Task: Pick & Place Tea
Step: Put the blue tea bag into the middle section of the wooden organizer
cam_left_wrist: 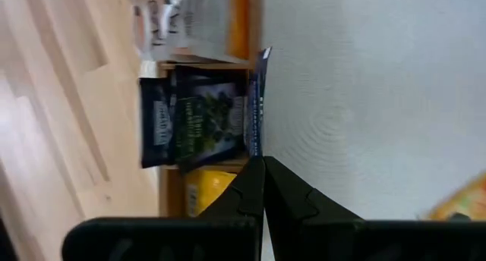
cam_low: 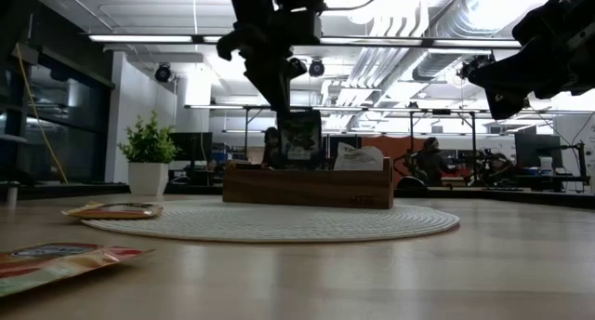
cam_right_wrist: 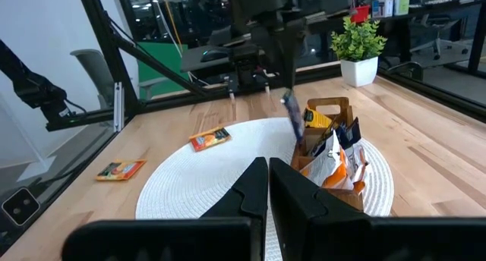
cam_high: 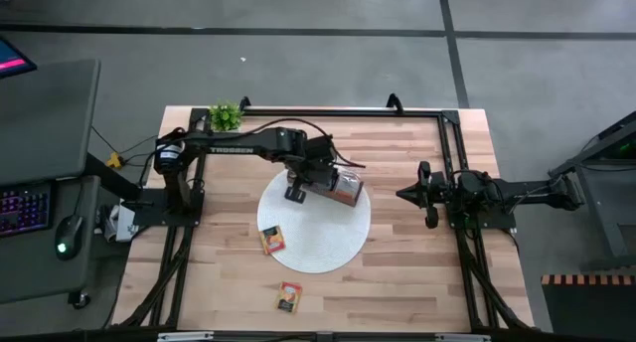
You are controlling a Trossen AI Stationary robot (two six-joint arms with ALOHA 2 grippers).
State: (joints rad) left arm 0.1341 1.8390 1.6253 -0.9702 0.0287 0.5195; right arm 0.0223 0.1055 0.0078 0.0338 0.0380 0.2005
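A brown wooden box (cam_high: 343, 189) stands on a round white mat (cam_high: 313, 233), holding dark, white and yellow sachets (cam_left_wrist: 194, 121). My left gripper (cam_left_wrist: 263, 161) hangs over the box's edge, shut on a dark sachet (cam_low: 299, 136). An orange-yellow sachet (cam_high: 272, 240) lies flat on the mat. Another sachet (cam_high: 289, 296) lies flat on the wood nearer the near edge. My right gripper (cam_right_wrist: 267, 170) waits shut at the table's right side (cam_high: 402, 195), touching nothing. My left gripper pinches the dark sachet by its top edge (cam_left_wrist: 259, 151) between both fingers, coming from above and pointing down. The sachet hangs below the fingers, a little tilted, its lower end (cam_right_wrist: 298, 146) at the box's wall; inside or outside, I cannot tell.
A small potted plant (cam_high: 226, 115) stands at the far left corner. A black frame (cam_high: 452, 143) runs along the table's far and side edges. Bare wood lies right of the mat and along the near edge.
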